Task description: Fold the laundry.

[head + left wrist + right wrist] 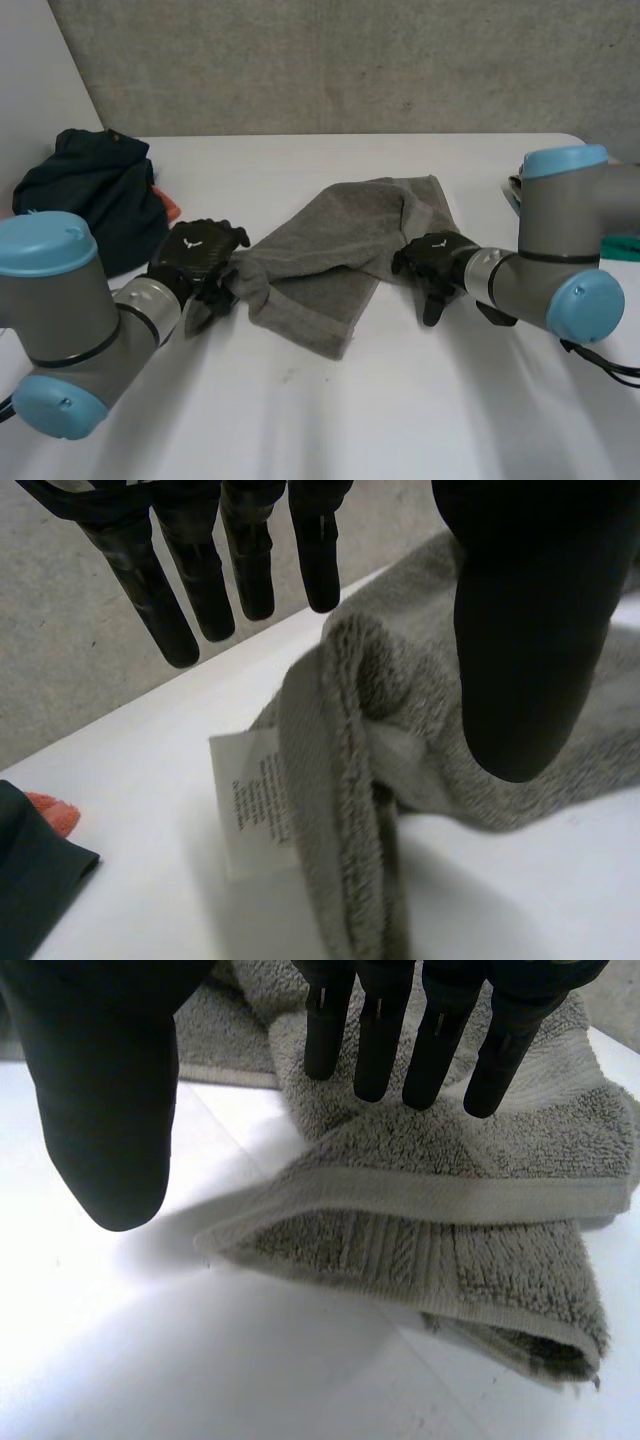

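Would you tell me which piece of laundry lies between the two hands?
The grey towel, crumpled, with the left hand and right hand at its sides; the dark garment sits bunched apart.

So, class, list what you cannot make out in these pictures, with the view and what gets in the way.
- Print on the white label of the grey towel: too small to read, left wrist view.
- Orange item: mostly hidden by the dark blue garment, head view.
- Green item: behind the right arm, cut off by the edge, head view.
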